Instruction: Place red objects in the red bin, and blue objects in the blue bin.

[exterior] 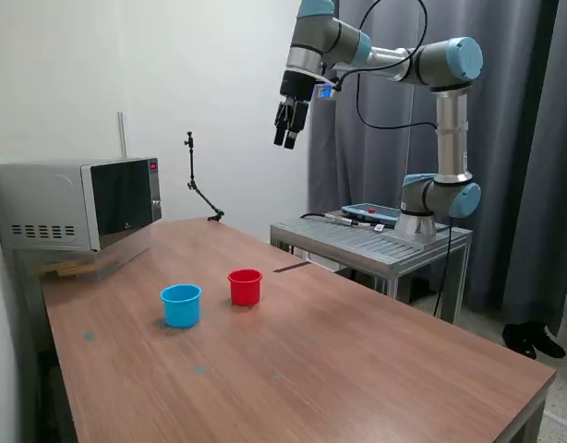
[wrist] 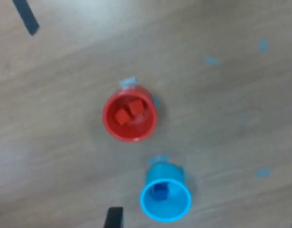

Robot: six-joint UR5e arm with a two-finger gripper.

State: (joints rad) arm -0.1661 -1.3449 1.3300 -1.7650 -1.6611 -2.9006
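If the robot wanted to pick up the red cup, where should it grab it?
Probably by the rim. The red cup stands upright with its mouth open, and the gripper hangs high above it. Coming straight down, one finger could go inside the wall and one outside, on the side away from the blue cup.

Microwave [exterior: 80, 205] on wooden table [exterior: 357, 360], thin black stand [exterior: 199, 185] behind, dark curtain [exterior: 524, 138] beyond.
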